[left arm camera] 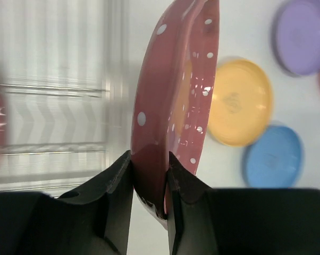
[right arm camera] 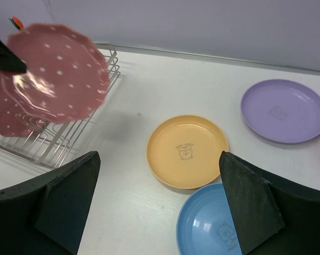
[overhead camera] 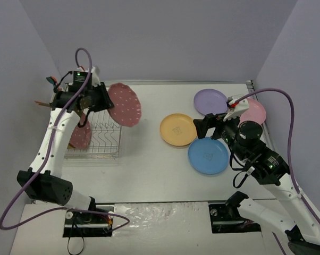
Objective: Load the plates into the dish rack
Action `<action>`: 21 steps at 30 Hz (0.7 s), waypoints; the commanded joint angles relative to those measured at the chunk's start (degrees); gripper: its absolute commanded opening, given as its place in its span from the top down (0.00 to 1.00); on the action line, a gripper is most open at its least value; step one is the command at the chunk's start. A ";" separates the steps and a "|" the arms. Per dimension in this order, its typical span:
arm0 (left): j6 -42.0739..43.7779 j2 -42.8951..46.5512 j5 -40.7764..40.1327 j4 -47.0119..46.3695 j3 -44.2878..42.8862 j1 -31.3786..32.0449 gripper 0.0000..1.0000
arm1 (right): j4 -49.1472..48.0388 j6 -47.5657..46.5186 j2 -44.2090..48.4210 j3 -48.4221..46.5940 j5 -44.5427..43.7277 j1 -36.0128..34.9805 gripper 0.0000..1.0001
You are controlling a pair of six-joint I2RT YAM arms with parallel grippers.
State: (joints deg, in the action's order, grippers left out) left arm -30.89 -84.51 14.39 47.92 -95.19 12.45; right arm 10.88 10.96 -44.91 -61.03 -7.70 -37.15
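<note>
My left gripper (overhead camera: 104,98) (left arm camera: 150,170) is shut on the rim of a dark pink speckled plate (overhead camera: 124,104) (left arm camera: 173,106) (right arm camera: 56,71), held on edge in the air beside the dish rack's (overhead camera: 104,139) (left arm camera: 53,117) (right arm camera: 59,143) right end. Another speckled plate (overhead camera: 80,137) (right arm camera: 6,114) stands in the rack. A tan plate (overhead camera: 178,129) (right arm camera: 186,151), a blue plate (overhead camera: 208,155) (right arm camera: 208,223), a lilac plate (overhead camera: 210,101) (right arm camera: 284,110) and a light pink plate (overhead camera: 254,111) lie flat on the table. My right gripper (overhead camera: 208,126) (right arm camera: 159,159) hangs open above the tan and blue plates, holding nothing.
Grey walls close in the table at the back and both sides. The rack sits near the left wall. The right arm's body covers part of the light pink plate. Bare white tabletop (overhead camera: 149,159) lies between the rack and the flat plates.
</note>
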 commanded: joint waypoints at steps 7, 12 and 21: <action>30.67 9.41 -22.20 7.23 -8.93 -6.92 1.00 | -1.04 3.98 -0.92 3.58 0.75 0.14 0.08; 39.77 9.65 -32.83 3.11 -6.16 -7.69 1.00 | -0.78 3.12 -1.45 4.54 1.59 0.14 0.08; 44.33 6.44 -34.43 -2.34 -3.71 -10.30 1.00 | 0.28 1.54 -2.38 5.46 3.60 0.14 0.09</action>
State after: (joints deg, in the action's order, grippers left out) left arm 9.00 -78.21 -16.39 56.27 -97.55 3.03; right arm 13.57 13.48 -46.50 -56.04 -5.25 -37.15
